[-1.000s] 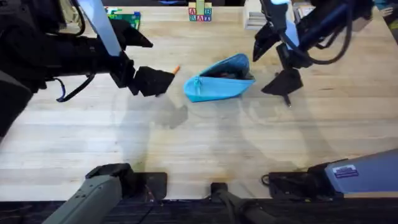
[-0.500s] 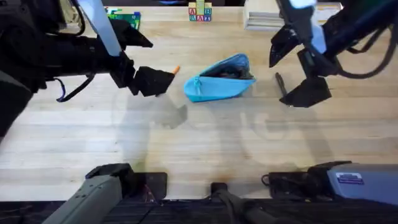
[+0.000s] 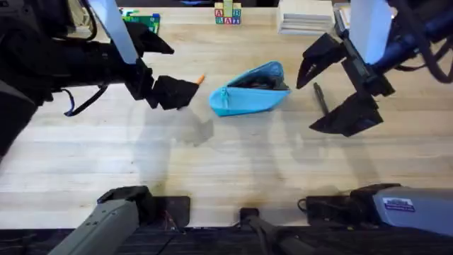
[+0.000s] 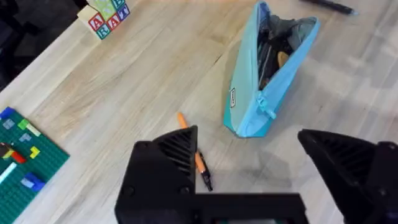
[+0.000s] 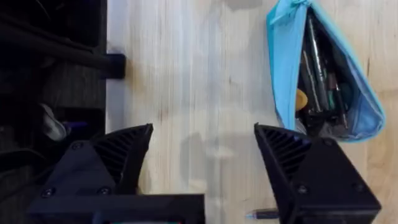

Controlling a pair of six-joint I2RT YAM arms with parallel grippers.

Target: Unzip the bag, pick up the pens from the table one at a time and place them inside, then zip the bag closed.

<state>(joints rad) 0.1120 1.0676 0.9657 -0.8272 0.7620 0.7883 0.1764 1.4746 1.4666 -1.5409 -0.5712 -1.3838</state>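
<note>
Jaws, left: the left gripper (image 3: 185, 90) stood wide apart and empty, high over the table (image 3: 212, 170) left of centre, its fingers either side of open wood in its wrist view
Jaws, right: the right gripper (image 3: 331, 91) was spread wide too, nothing between the fingers, raised above the right half of the table
Bag: the light-blue bag (image 3: 250, 91) lay on its side near the middle, toward the far edge, mouth unzipped and gaping toward the far side, with dark pens and something yellowish showing inside (image 5: 320, 84)
Pull: the small teal pull (image 4: 268, 112) sat at the bag's closed end, the end nearer the left gripper
Orange pen: the orange pen (image 4: 193, 152) lay flat on the wood just left of the bag, apart from it, half hidden under the left gripper's finger; only its orange end poked out from above (image 3: 200, 79)
Black pen: the black pen (image 3: 320, 98) lay on the table just right of the bag, between the right gripper's two fingers as seen from overhead, untouched
Far edge: lettered blocks (image 3: 227, 14) and a green brick plate (image 4: 25, 158) sat well clear of the bag
</note>
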